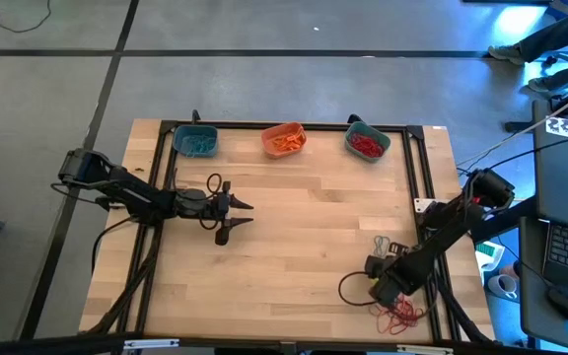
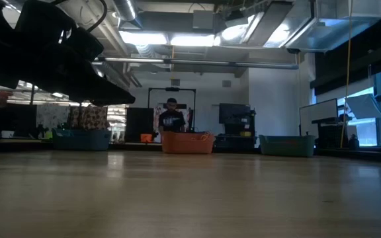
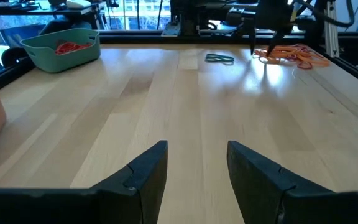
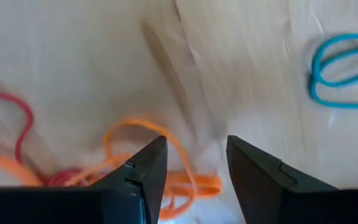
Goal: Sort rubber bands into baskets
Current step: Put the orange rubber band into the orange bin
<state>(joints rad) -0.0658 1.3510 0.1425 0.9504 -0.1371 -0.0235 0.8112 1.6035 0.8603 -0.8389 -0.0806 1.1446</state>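
Note:
Three baskets stand along the table's far edge: a teal one point(image 1: 196, 143) holding teal bands, an orange one point(image 1: 284, 139) holding orange bands, and a teal one point(image 1: 367, 143) holding red bands. A loose pile of red and orange rubber bands point(image 1: 400, 314) lies at the near right. Grey-teal bands point(image 1: 381, 244) lie just beyond it and also show in the right wrist view point(image 4: 344, 68). My right gripper point(image 1: 387, 288) is open, pointing down over the pile's orange bands point(image 4: 173, 177). My left gripper point(image 1: 243, 218) is open and empty, low over the table's left-middle. My right gripper points down with its fingertips point(image 4: 151, 155) over the orange loops of the pile point(image 4: 135, 134). I cannot tell whether they touch the bands.
Black frame rails point(image 1: 417, 168) run along the table's sides and far edge. A black cable loop point(image 1: 353, 288) lies beside the right gripper. Bare wood point(image 1: 314, 227) lies between the two arms. A person point(image 2: 172, 119) stands in the room beyond the orange basket point(image 2: 187, 142).

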